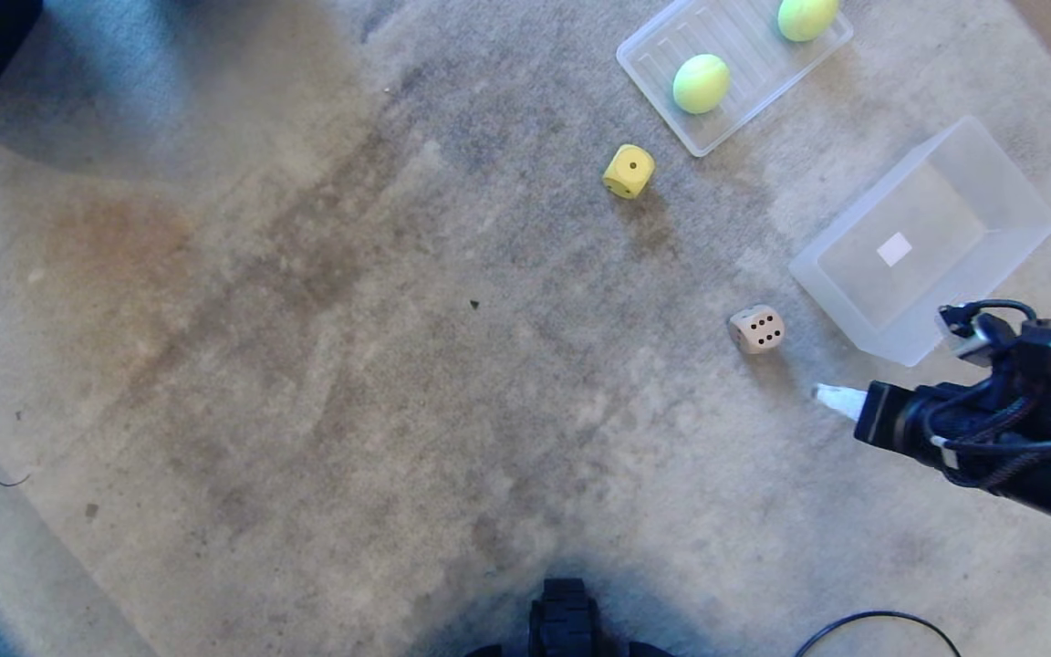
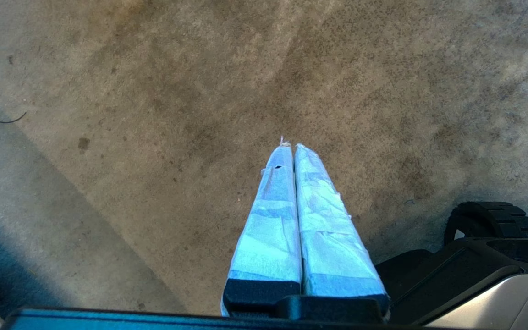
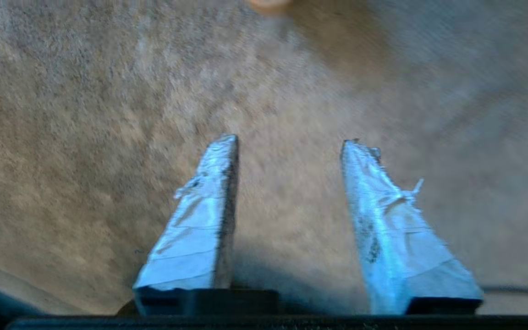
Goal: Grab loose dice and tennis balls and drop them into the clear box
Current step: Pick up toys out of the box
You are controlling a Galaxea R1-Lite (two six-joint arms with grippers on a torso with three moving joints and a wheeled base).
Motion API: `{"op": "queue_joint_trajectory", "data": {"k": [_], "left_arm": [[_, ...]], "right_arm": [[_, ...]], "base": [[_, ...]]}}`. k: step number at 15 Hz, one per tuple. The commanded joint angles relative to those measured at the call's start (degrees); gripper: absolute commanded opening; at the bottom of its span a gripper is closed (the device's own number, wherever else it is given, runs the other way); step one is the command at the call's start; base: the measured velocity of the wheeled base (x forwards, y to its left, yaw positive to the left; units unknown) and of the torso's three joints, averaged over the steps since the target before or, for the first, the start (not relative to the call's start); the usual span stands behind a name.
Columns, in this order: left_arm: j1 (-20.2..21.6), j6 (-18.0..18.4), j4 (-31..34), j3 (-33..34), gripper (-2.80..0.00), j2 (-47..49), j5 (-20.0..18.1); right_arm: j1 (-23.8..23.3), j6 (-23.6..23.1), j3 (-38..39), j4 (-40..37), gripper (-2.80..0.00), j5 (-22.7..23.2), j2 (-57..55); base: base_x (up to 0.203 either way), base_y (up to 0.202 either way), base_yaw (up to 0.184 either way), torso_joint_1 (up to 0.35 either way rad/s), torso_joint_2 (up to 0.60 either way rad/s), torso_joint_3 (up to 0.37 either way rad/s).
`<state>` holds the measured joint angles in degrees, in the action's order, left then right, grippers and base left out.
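- The right gripper [image 1: 831,399] hangs over the carpet [image 1: 306,365] near its right edge in the head view, fingers parted with only bare carpet between them in the right wrist view; it holds nothing.
- The tan die [image 1: 756,328] lies just beyond the white fingertip, close to the near corner of the clear box [image 1: 922,242], so it looks like the natural first pick.
- To do it well, I would centre the parted fingers over the die with one flat face against each pad, not a rounded corner, then lower until they straddle it before closing.
- The approach should stay clear of the box wall, since a nudge could slide the light bin.
- The yellow die [image 1: 628,171] sits farther out toward the carpet's far edge, well apart from the box.
- Two tennis balls [image 1: 701,83] rest in the shallow ridged tray [image 1: 662,41] near the far right corner; being round, they will likely roll if touched off centre.
- The box appears empty, so the task seems barely begun.
- The left gripper [image 2: 290,147] is parked above the carpet, fingers pressed together.
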<state>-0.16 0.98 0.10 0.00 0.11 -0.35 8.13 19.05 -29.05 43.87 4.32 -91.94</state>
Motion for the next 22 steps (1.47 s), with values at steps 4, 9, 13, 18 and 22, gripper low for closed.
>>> {"op": "queue_joint_trajectory", "data": {"k": [4,9,13,18,22], "left_arm": [[-0.02,-0.02,-0.01,0.00,-2.80,-0.02,0.00],[-0.02,-0.02,-0.01,0.00,-2.80,-0.02,0.00],[-0.02,-0.02,-0.01,0.00,-2.80,-0.02,0.00],[-0.02,-0.02,-0.01,0.00,-2.80,-0.02,0.00],[-0.02,-0.02,-0.01,0.00,-2.80,-0.02,0.00]], "right_arm": [[1.34,-8.23,-4.17,4.55,0.00,-0.45,-11.81],[0.08,-9.56,-11.01,4.56,0.00,-0.47,-15.74],[-0.09,-10.66,-17.30,4.80,0.00,-0.37,-18.43],[0.12,-13.59,-24.82,5.11,0.00,-0.22,-22.90],[0.17,-13.78,-25.26,7.83,0.00,-0.01,-26.04]], "base": [[0.000,0.000,0.000,0.000,0.00,0.000],[0.000,0.000,0.000,0.000,0.00,0.000],[0.000,0.000,0.000,0.000,0.00,0.000],[0.000,0.000,0.000,0.000,0.00,0.000],[0.000,0.000,0.000,0.000,0.00,0.000]]}}
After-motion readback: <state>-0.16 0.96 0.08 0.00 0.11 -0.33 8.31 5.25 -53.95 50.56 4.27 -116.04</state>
